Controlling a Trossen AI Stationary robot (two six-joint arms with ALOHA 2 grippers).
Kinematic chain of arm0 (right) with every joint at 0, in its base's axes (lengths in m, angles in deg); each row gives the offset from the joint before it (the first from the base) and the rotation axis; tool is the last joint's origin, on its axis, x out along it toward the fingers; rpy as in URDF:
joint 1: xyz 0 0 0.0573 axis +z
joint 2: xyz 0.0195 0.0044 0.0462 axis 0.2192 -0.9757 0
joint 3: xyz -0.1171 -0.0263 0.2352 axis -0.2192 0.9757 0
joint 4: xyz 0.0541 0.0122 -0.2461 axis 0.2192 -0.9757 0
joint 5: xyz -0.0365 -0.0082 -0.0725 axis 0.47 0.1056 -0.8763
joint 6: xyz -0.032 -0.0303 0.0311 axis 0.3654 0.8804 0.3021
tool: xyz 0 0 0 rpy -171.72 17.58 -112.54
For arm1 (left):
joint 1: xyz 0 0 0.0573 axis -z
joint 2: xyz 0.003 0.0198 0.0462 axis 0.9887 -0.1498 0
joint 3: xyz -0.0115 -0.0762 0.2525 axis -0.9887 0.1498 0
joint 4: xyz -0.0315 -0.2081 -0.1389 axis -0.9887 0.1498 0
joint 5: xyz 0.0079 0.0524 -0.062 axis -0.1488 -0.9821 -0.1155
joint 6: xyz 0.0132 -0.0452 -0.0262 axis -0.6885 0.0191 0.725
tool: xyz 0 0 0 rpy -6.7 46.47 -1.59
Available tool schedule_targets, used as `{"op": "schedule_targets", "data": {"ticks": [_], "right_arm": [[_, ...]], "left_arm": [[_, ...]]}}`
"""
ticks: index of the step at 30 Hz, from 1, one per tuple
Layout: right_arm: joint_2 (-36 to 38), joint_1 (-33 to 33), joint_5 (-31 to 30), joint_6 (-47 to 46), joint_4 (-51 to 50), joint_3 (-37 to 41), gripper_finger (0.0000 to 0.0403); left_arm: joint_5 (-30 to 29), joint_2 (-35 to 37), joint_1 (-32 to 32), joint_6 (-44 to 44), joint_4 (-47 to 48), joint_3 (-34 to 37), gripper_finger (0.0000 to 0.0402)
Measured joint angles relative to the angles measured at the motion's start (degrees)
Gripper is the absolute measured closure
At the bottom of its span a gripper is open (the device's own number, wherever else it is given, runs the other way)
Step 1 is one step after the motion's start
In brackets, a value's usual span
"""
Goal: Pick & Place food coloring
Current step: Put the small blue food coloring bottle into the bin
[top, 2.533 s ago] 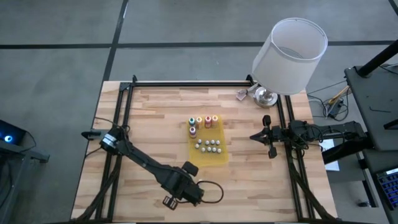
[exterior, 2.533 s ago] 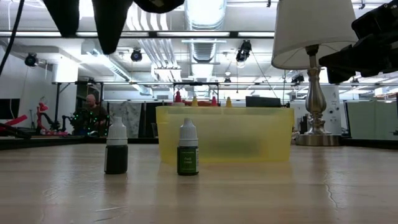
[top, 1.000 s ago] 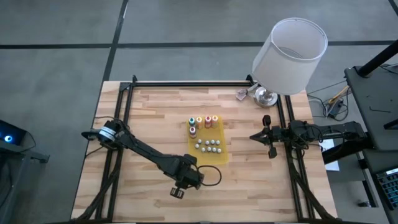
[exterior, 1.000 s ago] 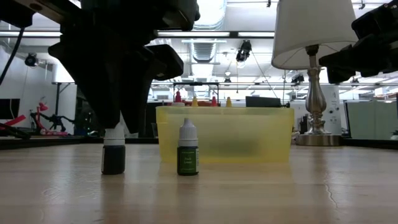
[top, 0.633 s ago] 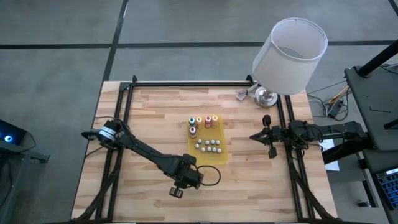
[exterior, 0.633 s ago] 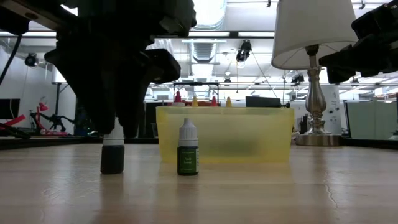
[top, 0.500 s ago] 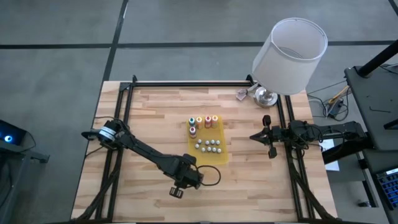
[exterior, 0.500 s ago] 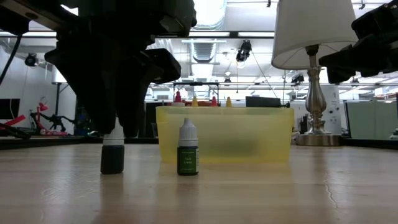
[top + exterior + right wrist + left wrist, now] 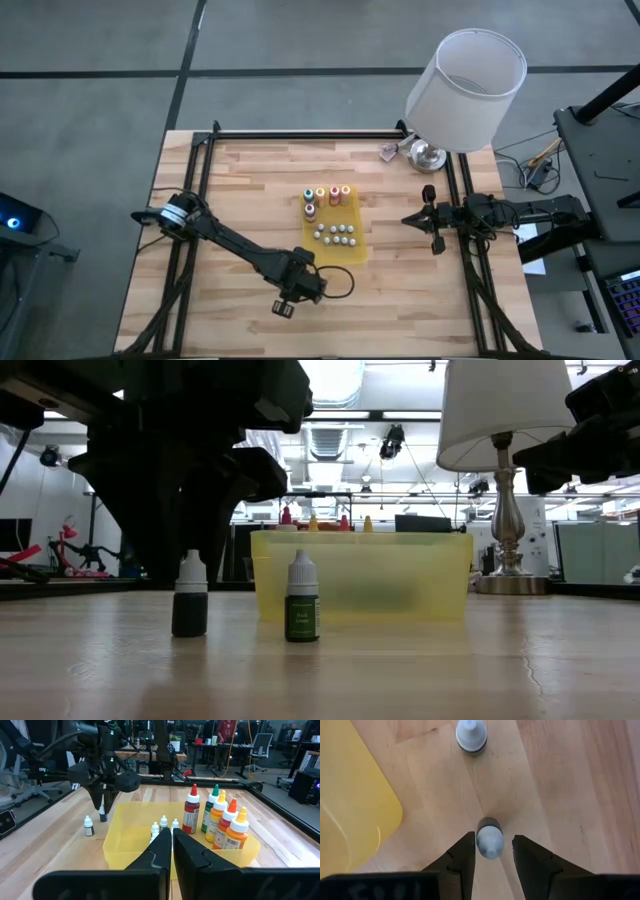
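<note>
Wooden bench (image 9: 250, 180) across the middle of the high view, lamp (image 9: 465, 75) at upper right, off the working area. At frame centre, yellow tray (image 9: 330, 256), collecting point for the food coloring: tall coloured bottles (image 9: 220, 817) upright along its far end, a cluster of tiny white-capped ones (image 9: 337, 235) in its middle.

From the left edge toward lower centre, left arm (image 9: 230, 243) stretched low over the boards. Left tool (image 9: 285, 306) below and left of the tray, pointed straight down to come at a cap from above. Narrowly parted, fingers (image 9: 465, 855) straddling the white cap of a dark bottle (image 9: 490, 841), a sliver of bench showing on one side; probably no firm clamp. In the low view, the same dark bottle (image 9: 190, 595) upright on the bench at left of centre, outside the tray.

Just beside it, nearer the tray, a green bottle (image 9: 302, 598), also upright and outside, likely next in line.

Right tool (image 9: 432, 222) at the right edge, closed and empty, parked clear of the left arm's reach.
</note>
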Motion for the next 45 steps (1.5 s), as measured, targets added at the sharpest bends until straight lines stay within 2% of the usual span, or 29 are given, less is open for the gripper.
{"op": "schedule_targets", "data": {"ticks": [31, 34, 41, 45], "right_arm": [[0.02, -0.02, -0.02, 0.00, 0.00, -0.02, 0.0394], [0.01, -0.02, -0.02, 0.00, 0.00, -0.01, 0.0394], [0.02, -0.02, -0.02, 0.00, 0.00, 0.00, 0.0394], [0.01, -0.01, -0.02, 0.00, 0.01, -0.01, 0.0394]], "left_arm": [[-0.24, 0.00, -0.12, 2.47, -0.99, 0.02, 0.0299], [-0.26, 0.00, -0.13, 2.49, -0.99, 0.02, 0.0311], [-1.02, 0.01, -0.13, 2.49, -0.99, -0.02, 0.0372], [-1.27, 0.02, -0.13, 2.51, -0.87, -0.35, 0.0376]]}}
